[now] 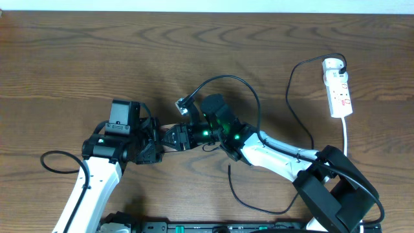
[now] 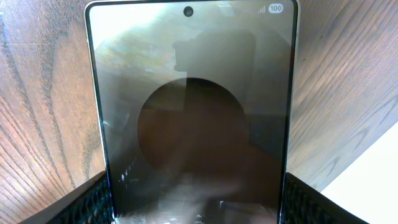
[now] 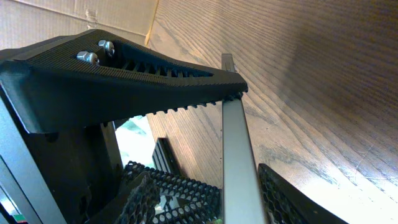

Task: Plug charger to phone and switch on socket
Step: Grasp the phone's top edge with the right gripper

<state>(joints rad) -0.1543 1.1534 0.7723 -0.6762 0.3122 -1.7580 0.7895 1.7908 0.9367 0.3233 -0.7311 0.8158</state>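
dark-brown grained wood table (image 1: 65, 52), matte finish; pale band (image 1: 323, 4) along its far edge, wall maybe. white elongated power strip w/ red switch marks (image 1: 337, 87) sits by that edge. flat dark-grey slab phone w/ glossy glass face (image 2: 193, 124) is well apart from the strip, held btwn both arms. left gripper (image 2: 196, 199) pinches its long edges. right gripper (image 3: 217, 196) straddles its thin side, can't tell if it's biting. phone looks stiff, slick, fragile, so i'd grip the rails, not the glass. thin black charger cable (image 1: 291, 97) trails from the strip; floppy, prob. best taken just behind the tip.
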